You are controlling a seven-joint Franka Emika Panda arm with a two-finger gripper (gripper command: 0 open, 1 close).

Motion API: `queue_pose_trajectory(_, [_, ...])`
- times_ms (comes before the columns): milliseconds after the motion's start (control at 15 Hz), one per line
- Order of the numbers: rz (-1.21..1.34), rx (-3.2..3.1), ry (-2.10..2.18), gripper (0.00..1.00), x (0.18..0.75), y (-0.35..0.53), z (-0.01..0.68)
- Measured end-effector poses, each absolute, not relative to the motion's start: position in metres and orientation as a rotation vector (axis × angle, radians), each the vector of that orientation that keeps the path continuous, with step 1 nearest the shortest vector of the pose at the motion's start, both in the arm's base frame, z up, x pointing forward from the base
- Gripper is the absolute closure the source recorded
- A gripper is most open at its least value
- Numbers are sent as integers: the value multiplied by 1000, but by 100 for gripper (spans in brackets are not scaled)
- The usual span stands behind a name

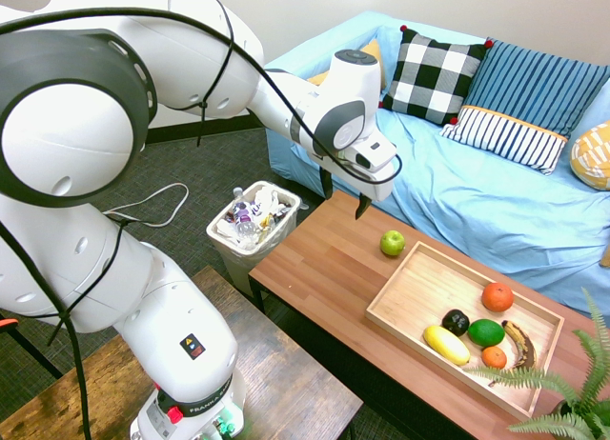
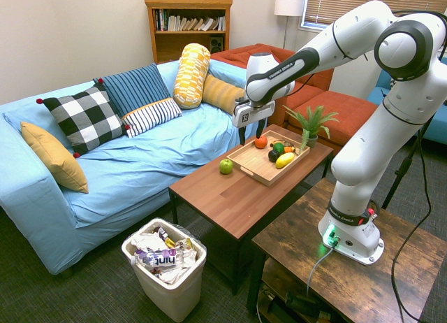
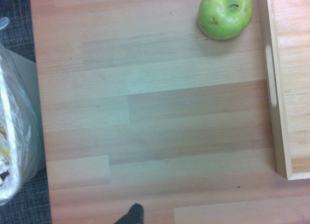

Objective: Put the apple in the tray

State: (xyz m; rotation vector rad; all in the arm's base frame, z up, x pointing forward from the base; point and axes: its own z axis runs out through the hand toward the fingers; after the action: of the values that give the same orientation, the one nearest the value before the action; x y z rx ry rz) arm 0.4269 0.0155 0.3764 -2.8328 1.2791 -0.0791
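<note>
The apple (image 1: pixel 392 243), small and yellow-green, rests on the brown table just outside the tray's short side; it also shows as the apple (image 2: pixel 225 166) and the apple (image 3: pixel 225 14) with its dimpled top. The pale wooden tray (image 1: pixel 410 292), also the tray (image 2: pixel 253 165) and tray (image 3: pixel 278 88), holds several fruits. My gripper (image 1: pixel 344 196) hangs open and empty above the table, up and to the left of the apple; from the other side the gripper (image 2: pixel 250 136) hovers above the bare table off the tray's near end.
Inside the tray lie an orange (image 1: pixel 497 296), a dark green fruit (image 1: pixel 486 332), a yellow fruit (image 1: pixel 446 345) and a banana (image 1: pixel 518 343). A full waste bin (image 1: pixel 253 224) stands off the table's end. A blue sofa (image 1: pixel 496 202) runs behind; a potted fern (image 1: pixel 572 383) sits at the far table end.
</note>
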Motion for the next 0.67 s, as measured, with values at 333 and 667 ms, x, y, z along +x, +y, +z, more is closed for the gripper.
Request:
queue_pose_trajectory(333, [-109,-2845,1326,0,441,22,376])
queue_pose_trajectory(667, [-142,-2804,1486,0,502,17,354])
